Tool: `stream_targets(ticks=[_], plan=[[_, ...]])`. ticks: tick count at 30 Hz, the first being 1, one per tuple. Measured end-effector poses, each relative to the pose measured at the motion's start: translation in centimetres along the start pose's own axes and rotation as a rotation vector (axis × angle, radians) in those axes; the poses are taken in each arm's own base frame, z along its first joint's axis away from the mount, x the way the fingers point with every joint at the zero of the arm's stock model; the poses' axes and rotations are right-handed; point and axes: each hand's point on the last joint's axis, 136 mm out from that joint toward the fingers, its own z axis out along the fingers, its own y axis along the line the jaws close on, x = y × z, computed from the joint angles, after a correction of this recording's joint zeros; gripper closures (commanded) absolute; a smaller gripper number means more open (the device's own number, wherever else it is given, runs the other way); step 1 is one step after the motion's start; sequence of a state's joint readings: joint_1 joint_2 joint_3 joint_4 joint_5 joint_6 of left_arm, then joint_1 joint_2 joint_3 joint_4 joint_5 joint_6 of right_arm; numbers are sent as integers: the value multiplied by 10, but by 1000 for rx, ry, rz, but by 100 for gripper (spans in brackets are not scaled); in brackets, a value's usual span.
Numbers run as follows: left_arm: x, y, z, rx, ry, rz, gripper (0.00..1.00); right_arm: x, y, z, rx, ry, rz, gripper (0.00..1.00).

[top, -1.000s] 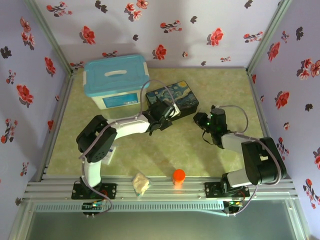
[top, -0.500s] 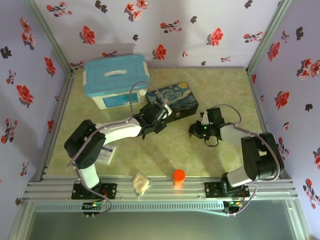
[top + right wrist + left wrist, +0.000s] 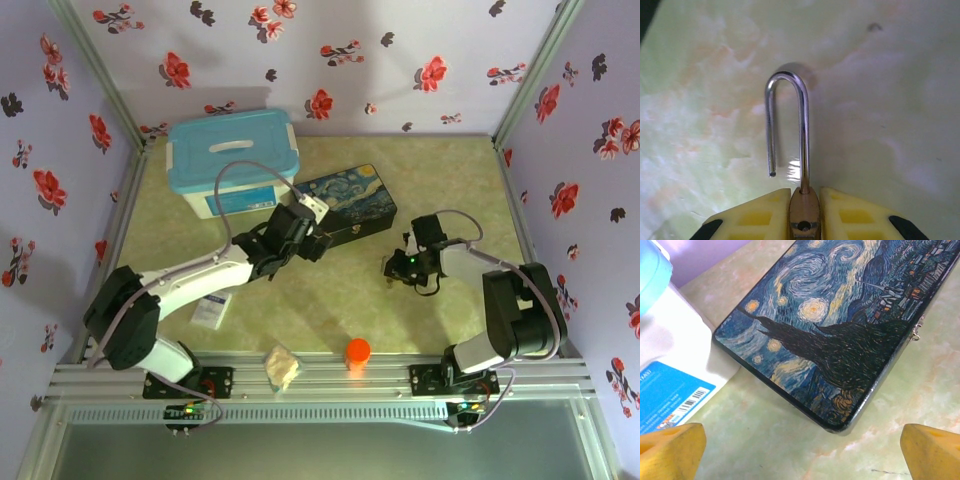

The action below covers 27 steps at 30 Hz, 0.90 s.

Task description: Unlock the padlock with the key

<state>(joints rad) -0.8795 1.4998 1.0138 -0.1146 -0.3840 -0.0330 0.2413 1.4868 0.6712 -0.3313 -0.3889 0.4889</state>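
Evidently the padlock (image 3: 804, 220) is clamped by its pale body between the fingers of the right gripper (image 3: 805, 200), over the table (image 3: 890, 100). Its shackle (image 3: 803, 130) is seen open, the short leg free of the body, so the unlocking is judged done. The left gripper (image 3: 800, 452) is held spread and empty beside the painted tin (image 3: 840, 325); whether the key sits in the lock cannot be told.

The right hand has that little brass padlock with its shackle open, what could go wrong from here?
The right hand pinches only the narrow pale brass body of the small padlock, so it might twist or slip onto the green marbled table. Its open silver shackle juts ahead and could snag there. The open left hand is held high by a corner of the starry-night painted tin and may nudge it if lowered.
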Motion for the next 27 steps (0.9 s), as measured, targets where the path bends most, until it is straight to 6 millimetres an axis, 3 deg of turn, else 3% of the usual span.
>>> stream_targets(ticks=[8,13,15,18,23,25,27], plan=[[18,0,0,12,28,-66,0,-6,-9,-6,73,-28,-27,64],[22,24,-16,-17,-4,-186,0,-12,-11,-17,156,-79,-80,49],[22,42,-31,-40,-46,-269,0,-19,-6,-24,185,-120,-119,39],[29,79,-54,-120,-108,-381,0,-35,0,-44,226,-226,-167,1],[78,162,-71,-384,-135,-477,0,-81,-1,-97,330,-536,-235,1],[105,187,-71,-486,-108,-473,0,-102,-9,-115,378,-673,-257,1],[131,211,-69,-571,-76,-473,0,-115,-25,-120,429,-790,-280,1]])
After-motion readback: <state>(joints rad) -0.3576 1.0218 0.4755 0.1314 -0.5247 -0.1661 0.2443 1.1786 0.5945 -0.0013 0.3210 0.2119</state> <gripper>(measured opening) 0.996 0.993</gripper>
